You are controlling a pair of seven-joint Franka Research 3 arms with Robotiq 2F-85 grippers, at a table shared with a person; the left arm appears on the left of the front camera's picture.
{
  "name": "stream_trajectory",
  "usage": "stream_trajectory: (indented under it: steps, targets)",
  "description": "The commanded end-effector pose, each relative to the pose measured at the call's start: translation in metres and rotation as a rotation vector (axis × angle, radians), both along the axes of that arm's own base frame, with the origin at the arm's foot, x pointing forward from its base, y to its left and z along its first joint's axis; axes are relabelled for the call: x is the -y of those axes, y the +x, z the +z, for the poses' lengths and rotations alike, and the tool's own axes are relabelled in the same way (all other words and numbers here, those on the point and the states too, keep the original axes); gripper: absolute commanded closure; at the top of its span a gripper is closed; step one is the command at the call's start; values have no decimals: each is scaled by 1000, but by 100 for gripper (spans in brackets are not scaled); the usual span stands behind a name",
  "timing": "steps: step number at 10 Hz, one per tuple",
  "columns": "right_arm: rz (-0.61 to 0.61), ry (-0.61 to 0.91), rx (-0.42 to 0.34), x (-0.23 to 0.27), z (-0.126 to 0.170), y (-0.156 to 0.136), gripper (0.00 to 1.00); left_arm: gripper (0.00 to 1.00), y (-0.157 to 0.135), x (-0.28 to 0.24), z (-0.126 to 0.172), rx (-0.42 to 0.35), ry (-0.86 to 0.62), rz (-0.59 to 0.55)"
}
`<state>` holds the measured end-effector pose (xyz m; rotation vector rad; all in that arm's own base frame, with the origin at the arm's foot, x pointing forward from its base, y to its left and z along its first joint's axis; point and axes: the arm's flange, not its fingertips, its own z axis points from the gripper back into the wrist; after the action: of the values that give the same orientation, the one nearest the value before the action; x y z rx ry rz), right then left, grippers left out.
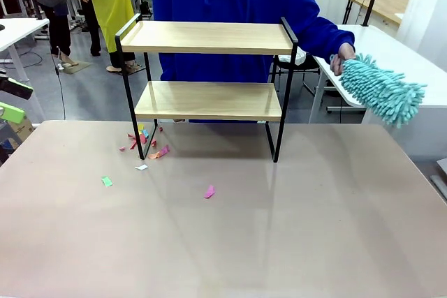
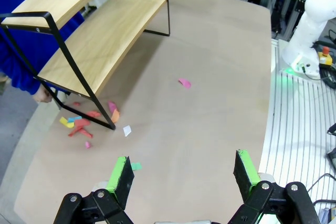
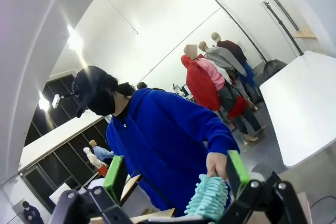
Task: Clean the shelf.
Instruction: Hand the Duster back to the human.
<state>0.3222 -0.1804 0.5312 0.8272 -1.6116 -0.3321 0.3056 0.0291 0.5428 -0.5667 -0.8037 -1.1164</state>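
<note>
Two-tier wood shelf [image 1: 207, 68], black frame

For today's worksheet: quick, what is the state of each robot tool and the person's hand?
Left tool: open, empty.
Right tool: open, empty.
Person's hand: holding the teal duster.

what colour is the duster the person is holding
Teal, a fluffy chenille duster in the person's hand; clearest in the front view.

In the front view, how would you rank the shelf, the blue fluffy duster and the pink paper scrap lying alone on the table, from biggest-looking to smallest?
1. The shelf, by far the largest.
2. The duster, held in the person's hand.
3. The pink scrap, tiny on the table.
The duster sits farther back, which does not change the order.
</note>
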Motion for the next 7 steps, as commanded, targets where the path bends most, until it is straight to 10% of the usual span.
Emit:
stream_trajectory:
  steps: [1, 7]
  targets:
    - [-6, 2, 3, -1, 1, -1, 0, 0, 2, 1, 0, 14, -18, -15]
    - [-6, 2, 3, -1, 1, -1, 0, 0, 2, 1, 0, 14, -18, -15]
